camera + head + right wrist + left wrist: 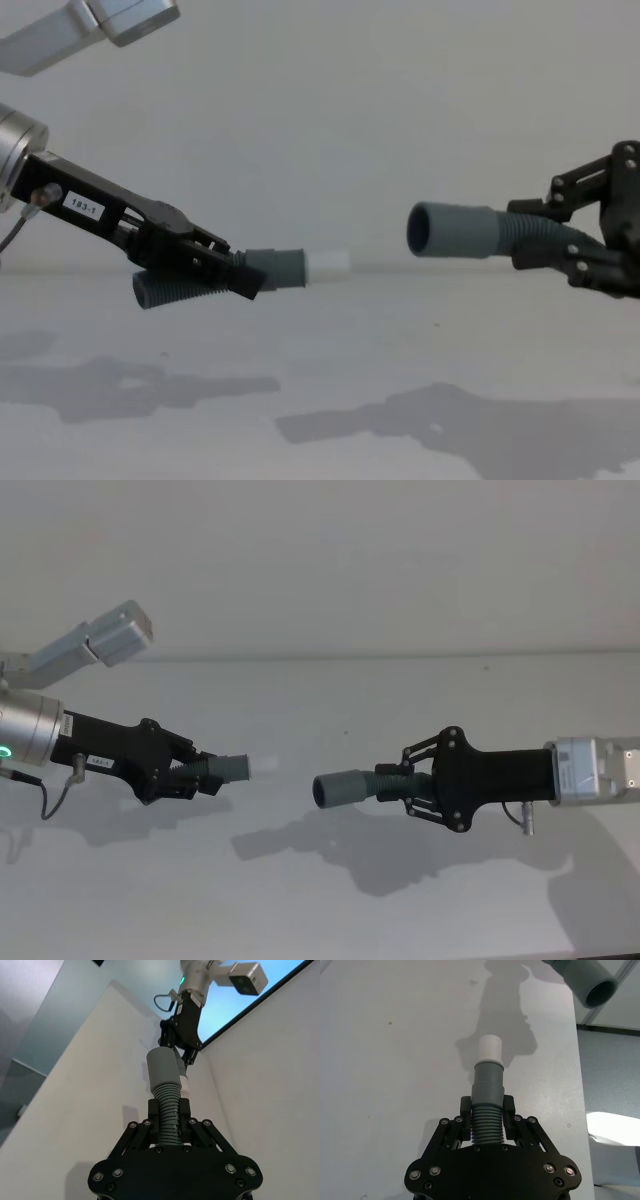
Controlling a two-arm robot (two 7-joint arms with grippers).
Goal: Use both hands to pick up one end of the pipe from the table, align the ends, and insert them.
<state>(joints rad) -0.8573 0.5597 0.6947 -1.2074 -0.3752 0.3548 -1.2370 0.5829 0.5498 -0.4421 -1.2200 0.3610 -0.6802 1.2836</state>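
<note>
— What are you working over?
— A plain matt white table (320,920), with a bare pale wall (320,560) behind it. My left gripper (205,775) and right gripper (400,783) both hang above the surface, and soft shadows (400,865) lie on it beneath them. From my left wrist I see the table's edge off to the right of that gripper, with grey-blue floor (610,1070) past it.

— How many hose pieces?
— Two, one in each gripper. The left gripper is clamped on the ribs of the shorter piece (230,769). Its smooth grey collar (489,1077) and white plug (262,766) stick out ahead of the fingertips. A ribbed tail (165,290) pokes out behind them, under the gripper. The right gripper is closed on the ribs of the longer piece (345,788). That piece curves forward out of the fingers to a smooth, open-mouthed cuff (455,230).

— Do the ends touch?
— No. Plug and cuff face each other in the space between my two grippers, with a clear gap between them. From the chest, the cuff's mouth sits higher than the plug.

— Anything else to count?
— One small white label (83,207) on the left gripper's body, one green light (5,750) on my left arm, and one grey box-shaped unit (118,632) above that arm.
</note>
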